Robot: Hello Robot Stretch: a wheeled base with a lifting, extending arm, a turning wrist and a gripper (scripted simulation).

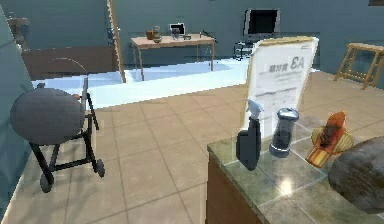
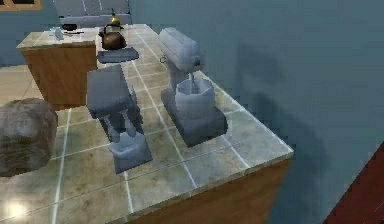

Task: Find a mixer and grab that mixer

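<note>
A grey stand mixer (image 2: 186, 92) with a pale bowl under its head stands on the tiled countertop (image 2: 215, 160) in the arm side view, near the counter's right edge. To its left stands a second, blue-grey appliance (image 2: 116, 118) of similar build, with a boxy head on a stand.
A brown loaf (image 2: 24, 136) lies at the counter's left and shows again in the forward view as the loaf (image 1: 360, 176). A kettle (image 2: 113, 38) sits farther back. The forward view has a spray bottle (image 1: 248, 138), a dark cylinder (image 1: 284, 132), an upright white card (image 1: 280, 68), a round grey cart (image 1: 50, 116) and a far table (image 1: 172, 42).
</note>
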